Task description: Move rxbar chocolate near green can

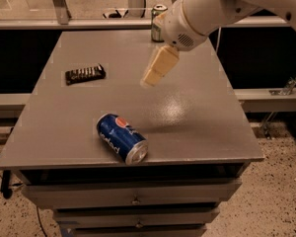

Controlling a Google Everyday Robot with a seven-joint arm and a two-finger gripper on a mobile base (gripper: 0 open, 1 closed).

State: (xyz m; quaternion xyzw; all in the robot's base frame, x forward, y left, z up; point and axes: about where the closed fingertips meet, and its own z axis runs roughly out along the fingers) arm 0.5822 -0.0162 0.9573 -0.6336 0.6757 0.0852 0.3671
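Fully open, the pincer (150, 78) hangs above the tabletop (202, 107), touching nothing, with the rxbar chocolate (85, 74) leftward, the green can (157, 19) behind and a Pepsi can (121, 138) lying frontward.

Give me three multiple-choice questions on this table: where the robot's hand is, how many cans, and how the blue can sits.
1. Where is the hand? A) above the middle of the table B) on the floor C) resting on a can
2. How many cans? A) one B) two C) four
3. The blue can is: A) upright B) lying on its side C) held in the air
Answers: 1 A, it hangs over the table, apart from the rxbar chocolate; 2 B, the green can and the blue one; 3 B, its silver end faces the front edge.
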